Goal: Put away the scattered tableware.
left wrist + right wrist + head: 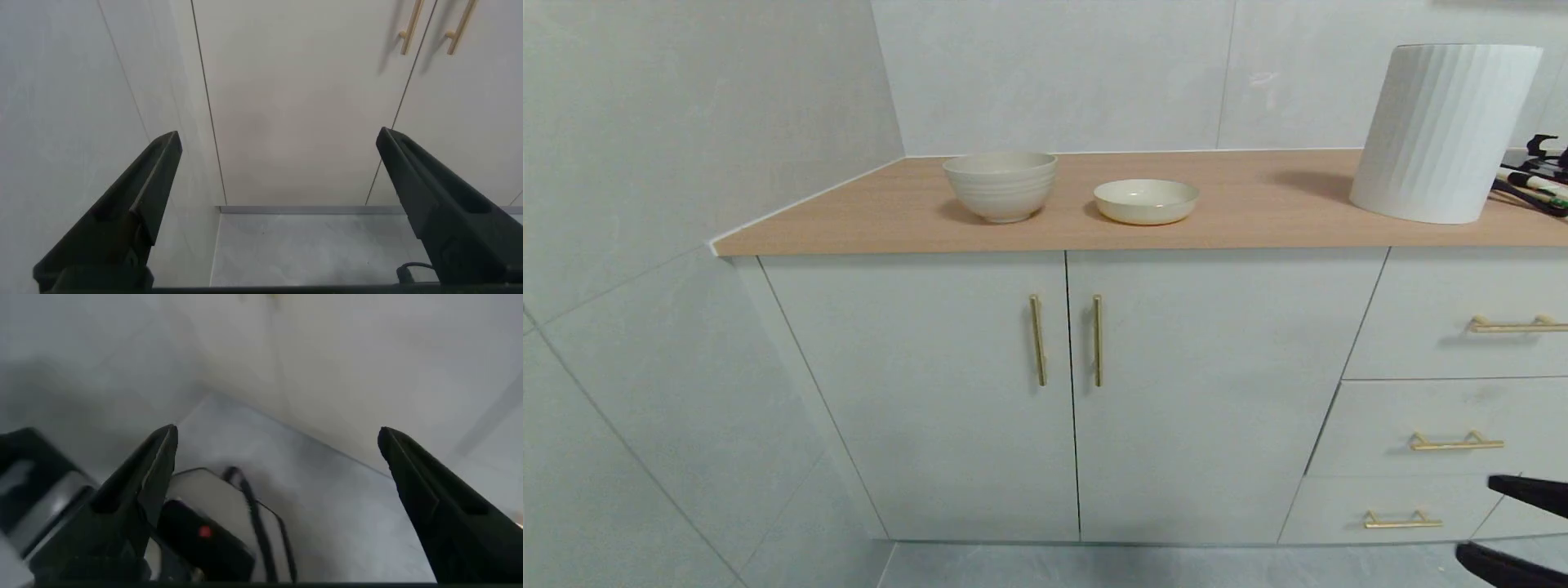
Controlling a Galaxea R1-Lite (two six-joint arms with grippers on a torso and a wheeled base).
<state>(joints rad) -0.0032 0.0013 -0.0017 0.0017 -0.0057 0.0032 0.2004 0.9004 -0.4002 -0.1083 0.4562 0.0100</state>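
The left gripper (278, 220) is wide open and holds nothing. Its two black fingers (139, 212) stand far apart. It hangs low, near the grey floor (310, 245). The left cupboard door (294, 106) is in front of it, and the two gold handles (409, 28) are higher up, past its right finger.

The tableware is up on the wooden counter (1258, 212), well above both grippers. The deep bowl (1000, 186) with rings on its side is cream and stands upright. The shallow dish (1146, 201) sits near it on the right, and the two do not touch. Both are up and far to the left of the right gripper (1519, 529).

Almost straight above the right gripper, a tall white ribbed container (1445, 131) stands on the counter. Some dark tools (1535, 186) lie just to the right of the container; they are too small to tell apart.

The right gripper is open too, with nothing between its fingers. It is low down, just right of the bottom drawer (1380, 506). From its own wrist, the grey floor lies below it.
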